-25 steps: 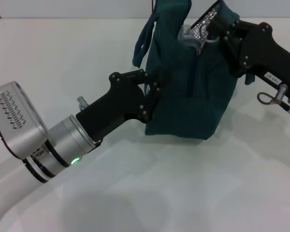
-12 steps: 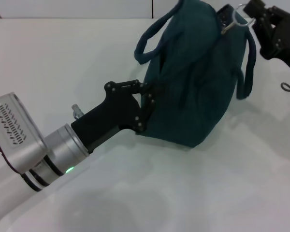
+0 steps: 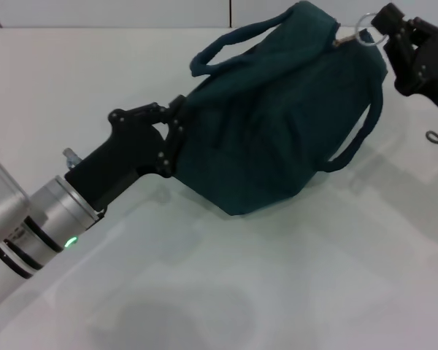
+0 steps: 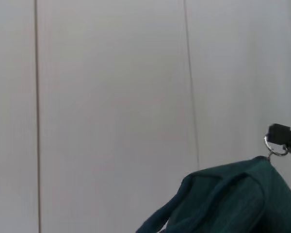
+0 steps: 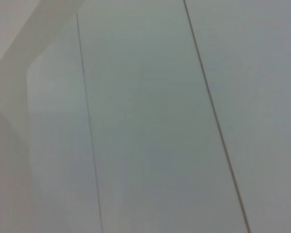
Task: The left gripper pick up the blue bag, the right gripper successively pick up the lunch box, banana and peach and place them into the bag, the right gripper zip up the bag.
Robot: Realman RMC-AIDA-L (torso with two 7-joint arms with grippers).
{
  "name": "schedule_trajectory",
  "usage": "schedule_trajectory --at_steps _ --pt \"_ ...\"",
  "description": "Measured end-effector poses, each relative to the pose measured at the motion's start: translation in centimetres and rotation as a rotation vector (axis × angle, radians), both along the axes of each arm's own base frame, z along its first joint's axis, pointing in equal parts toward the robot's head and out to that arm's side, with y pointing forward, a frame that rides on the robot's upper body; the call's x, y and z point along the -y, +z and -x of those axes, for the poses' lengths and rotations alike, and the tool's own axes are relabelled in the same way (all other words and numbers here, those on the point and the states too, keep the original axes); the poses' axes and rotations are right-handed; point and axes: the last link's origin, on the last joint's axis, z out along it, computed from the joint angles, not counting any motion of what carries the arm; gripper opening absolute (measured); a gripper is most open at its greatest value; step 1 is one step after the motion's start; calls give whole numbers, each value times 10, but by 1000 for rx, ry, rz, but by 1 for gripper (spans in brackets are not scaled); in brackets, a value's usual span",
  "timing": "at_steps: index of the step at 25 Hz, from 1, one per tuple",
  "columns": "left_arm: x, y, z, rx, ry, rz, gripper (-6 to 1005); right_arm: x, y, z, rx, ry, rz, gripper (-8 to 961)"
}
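One dark teal fabric bag point(image 3: 277, 124) w/ two handles, left gripper point(image 3: 177, 131) clamped on its end, right gripper point(image 3: 385, 30) pinching metal zip ring point(image 3: 366, 30), bag now tilted further, dragged left vs earlier.

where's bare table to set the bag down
Bare table lies in front of the blue bag, and behind the left end effector. It is crowded at the bag's top, where the right end effector holds the zipper ring.
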Motion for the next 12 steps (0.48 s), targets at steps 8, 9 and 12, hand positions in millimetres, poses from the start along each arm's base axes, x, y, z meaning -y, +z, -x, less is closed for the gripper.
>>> schedule_trajectory --at_steps 8,9,12 --pt "14 -15 -12 -35 -60 -75 88 1 -7 6 14 26 29 14" --pt "16 -16 -15 -31 -66 -80 110 1 -7 6 14 26 29 14" --pt "19 -20 -23 -4 -82 -79 173 1 -7 6 14 26 28 14"
